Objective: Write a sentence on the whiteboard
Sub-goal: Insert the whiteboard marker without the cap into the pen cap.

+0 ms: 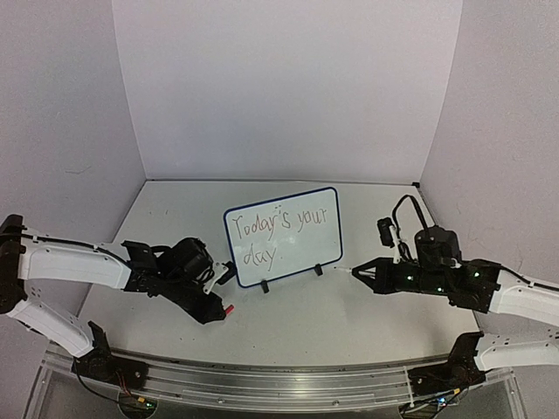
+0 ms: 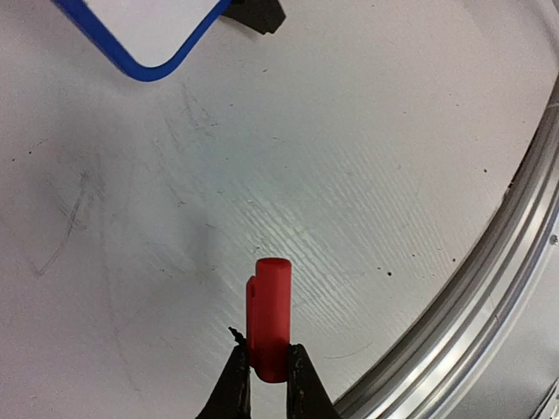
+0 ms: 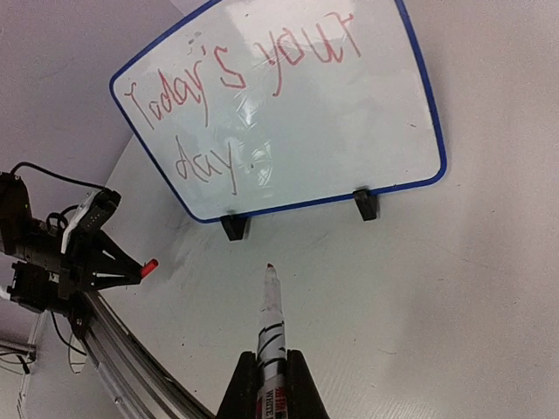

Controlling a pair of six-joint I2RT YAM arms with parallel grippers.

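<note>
red-brown ink spells the sentence (image 3: 229, 96), "today's your day": three words in two lines on the one whiteboard (image 3: 349, 148). the board stands upright on two black feet (image 3: 365, 204) mid-table (image 1: 349, 310), between the arms. the writing looks complete; only capping seems left. the right gripper (image 3: 271, 367) clamps one uncapped marker (image 3: 271, 323), and the left gripper (image 2: 266, 362) pinches one red cap (image 2: 269, 314).

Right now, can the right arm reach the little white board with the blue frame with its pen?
Probably yes. The right gripper holds a white marker whose tip points toward the small blue-framed whiteboard, and only bare white table lies between them.
</note>
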